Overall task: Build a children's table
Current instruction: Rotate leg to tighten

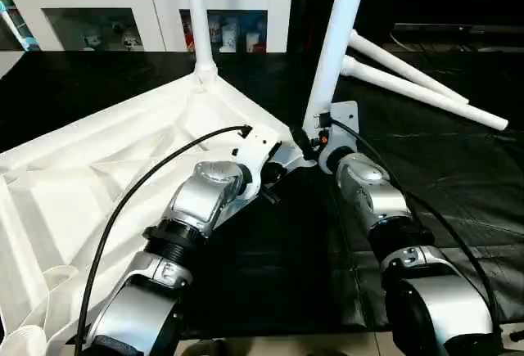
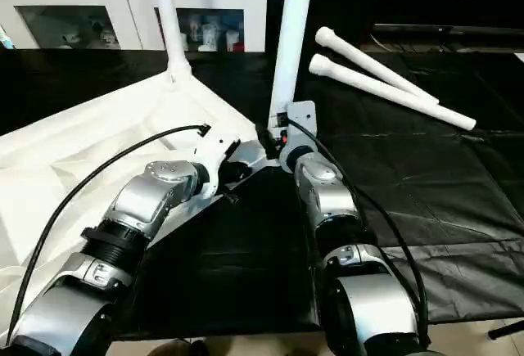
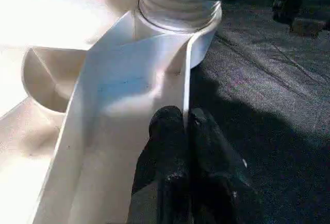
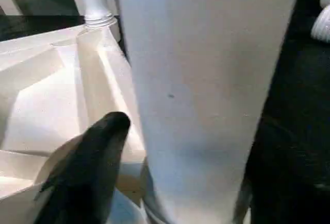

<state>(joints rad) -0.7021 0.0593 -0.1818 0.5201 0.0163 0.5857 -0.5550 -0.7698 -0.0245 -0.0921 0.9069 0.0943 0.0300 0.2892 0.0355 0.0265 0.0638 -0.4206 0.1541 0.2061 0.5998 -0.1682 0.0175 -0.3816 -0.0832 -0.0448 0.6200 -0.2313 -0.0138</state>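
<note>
Bright glare on white plastic (wrist views blurred)

White tabletop [image 1: 98,184] upside down, two legs [image 1: 334,45] upright in corners, two loose legs [image 1: 417,86] beside
</note>
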